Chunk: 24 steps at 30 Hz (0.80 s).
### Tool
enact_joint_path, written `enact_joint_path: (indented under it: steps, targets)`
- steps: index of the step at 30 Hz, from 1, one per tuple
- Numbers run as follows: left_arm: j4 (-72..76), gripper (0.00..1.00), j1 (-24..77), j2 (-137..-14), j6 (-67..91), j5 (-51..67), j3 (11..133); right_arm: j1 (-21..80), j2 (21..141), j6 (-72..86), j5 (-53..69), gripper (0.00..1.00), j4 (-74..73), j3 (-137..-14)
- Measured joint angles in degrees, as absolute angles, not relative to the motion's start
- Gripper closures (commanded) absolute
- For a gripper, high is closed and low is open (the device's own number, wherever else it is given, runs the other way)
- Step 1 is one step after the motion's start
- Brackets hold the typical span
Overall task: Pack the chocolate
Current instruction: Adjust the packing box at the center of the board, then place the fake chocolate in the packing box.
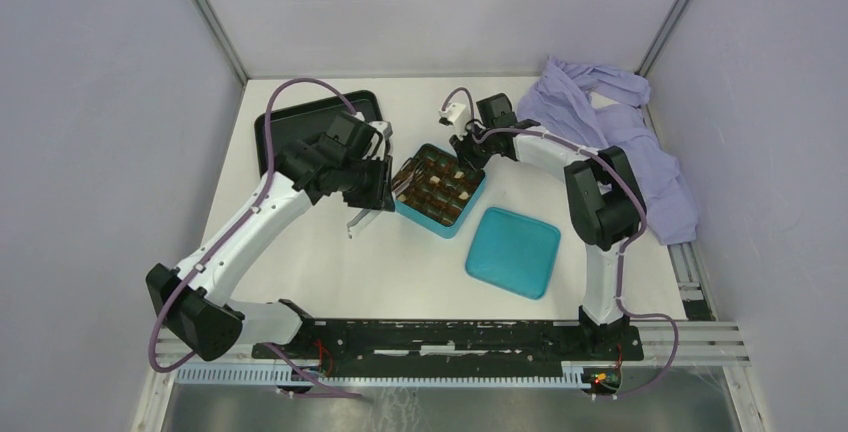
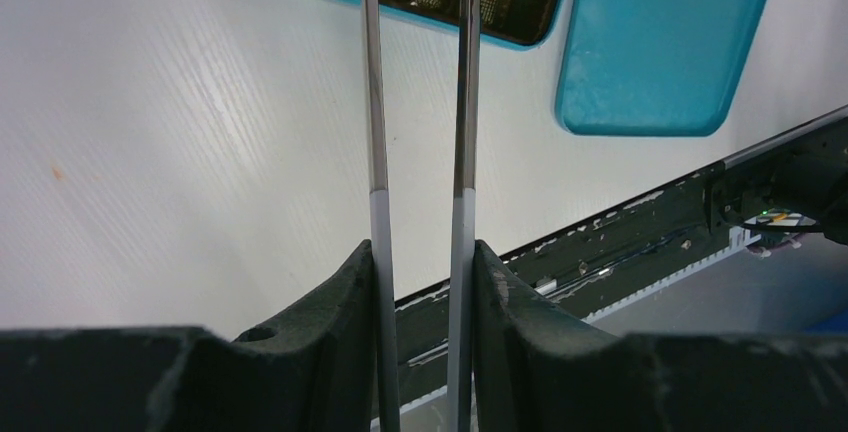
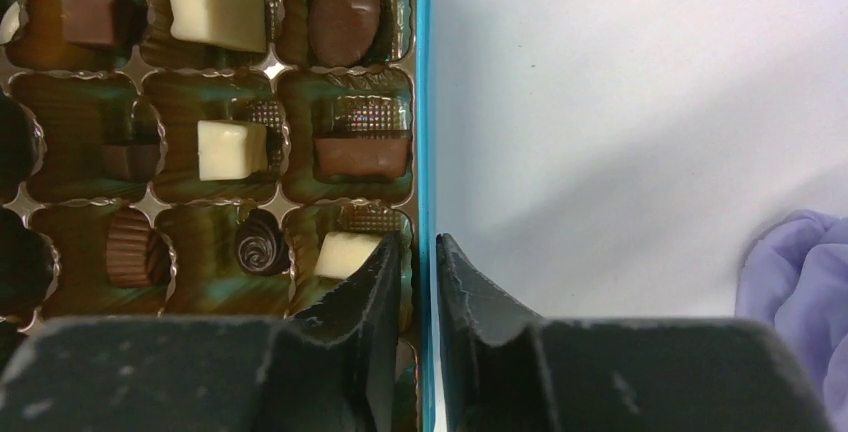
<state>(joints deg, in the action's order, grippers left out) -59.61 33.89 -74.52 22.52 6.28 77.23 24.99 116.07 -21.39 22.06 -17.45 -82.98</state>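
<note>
Grey panels enclose a white bench (image 1: 420,287) on three sides. We find the chocolate (image 3: 217,12) seated in the brown grid insert (image 3: 150,74) of a square teal box (image 3: 424,102) at mid-bench, one piece per cell.

Orientation, right wrist view:
- The oval brown piece lies with its long axis parallel to the box wall.
- The white bar next to it lies crosswise to that wall, slightly skewed.
- The brown bar one row nearer also lies crosswise.
- The white cube, the dark swirl piece and the ridged cup show no clear long axis.

Appearance: we note dark brown, mid brown and cream-white pieces, some blocky and some rounded.

Jaws: on the left gripper (image 2: 422,252) they are pressed onto a pair of metal tongs (image 2: 377,102). The two blades run forward, and their tips reach over the box. On the right gripper (image 3: 418,242) the jaws stand slightly apart astride the box wall, one finger inside beside a cream piece and one outside. A thin gap shows on each side of the wall.

Clearances: the teal lid (image 1: 513,250) lies near the box's front right side. The purple cloth (image 1: 620,132) is heaped at the far right edge, well apart from the box. The black tray (image 1: 300,117) sits at far left, partly under the left arm. White surface shows between the box wall and the cloth.
</note>
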Motion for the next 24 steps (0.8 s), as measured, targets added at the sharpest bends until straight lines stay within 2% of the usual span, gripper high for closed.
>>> enact_joint_path:
  steps: [5,8,15,24]
  targets:
    - [-59.6,0.83,33.9,-74.5,22.5,6.5,74.9,24.6,116.1,-20.6,23.5,0.35,-17.5,-83.0]
    - [-59.6,0.83,33.9,-74.5,22.5,6.6,74.8,24.3,115.2,-20.7,24.2,0.21,-17.8,-83.0]
    - [-59.4,0.82,34.0,-74.8,22.5,6.9,74.6,21.2,108.9,-21.3,27.6,0.07,-17.5,-81.4]
    - [-59.4,0.75,34.3,-76.9,22.5,7.2,73.4,16.4,101.7,-21.9,31.6,0.03,-15.7,-72.8]
